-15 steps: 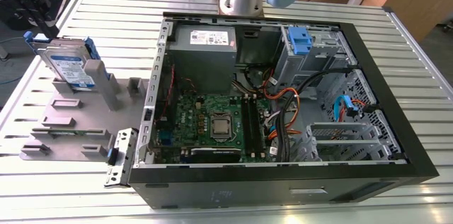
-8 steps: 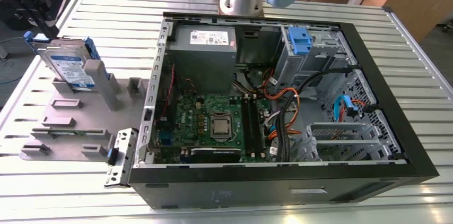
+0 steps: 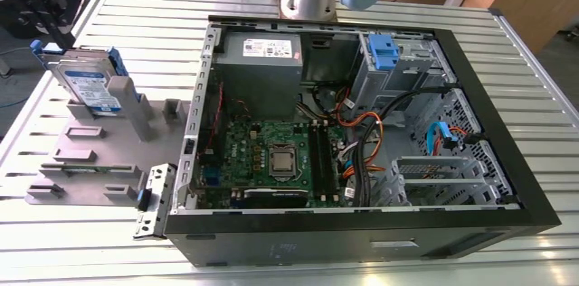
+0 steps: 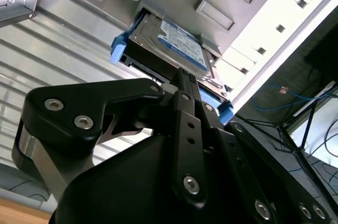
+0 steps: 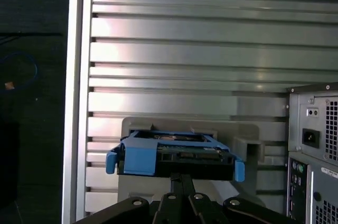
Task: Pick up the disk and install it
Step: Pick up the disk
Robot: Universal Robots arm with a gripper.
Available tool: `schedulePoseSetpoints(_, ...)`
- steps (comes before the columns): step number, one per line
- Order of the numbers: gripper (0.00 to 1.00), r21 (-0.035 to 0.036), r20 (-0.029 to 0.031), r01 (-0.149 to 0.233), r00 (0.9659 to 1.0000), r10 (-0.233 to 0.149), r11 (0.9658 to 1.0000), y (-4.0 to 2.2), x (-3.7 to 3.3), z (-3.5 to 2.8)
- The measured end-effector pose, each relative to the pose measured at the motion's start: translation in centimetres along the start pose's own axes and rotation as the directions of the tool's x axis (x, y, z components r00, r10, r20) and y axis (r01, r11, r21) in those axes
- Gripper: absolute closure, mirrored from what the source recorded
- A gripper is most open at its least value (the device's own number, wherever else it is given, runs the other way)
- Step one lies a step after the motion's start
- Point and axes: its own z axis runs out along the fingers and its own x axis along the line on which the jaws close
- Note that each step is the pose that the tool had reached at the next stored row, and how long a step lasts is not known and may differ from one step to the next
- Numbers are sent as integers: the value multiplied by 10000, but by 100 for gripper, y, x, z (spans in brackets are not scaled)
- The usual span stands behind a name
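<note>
Facing the disk [image 3: 93, 88], I am holding my gripper [image 4: 182, 76] pressed together on nothing; the disk is standing tilted in the grey holder [image 3: 81, 158] beside the open computer case [image 3: 362, 232].

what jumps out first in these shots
The open computer case lies on the slatted table, its green motherboard bared. At the exterior view's left, the disk with blue rails sits in a grey fixture; in both wrist views the gripper points at it.
</note>
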Motion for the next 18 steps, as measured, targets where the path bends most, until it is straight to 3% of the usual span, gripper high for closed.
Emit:
schedulePoseSetpoints(9, 89, -22, -20, 850, 9964, -850, 9964, 0, 0, 0)
schedulePoseSetpoints(14, 89, -35, -29, 1291, 9916, -1291, 9916, 0, 0, 0)
schedulePoseSetpoints(18, 89, -46, -37, 1690, 9856, -1691, 9856, 0, 0, 0)
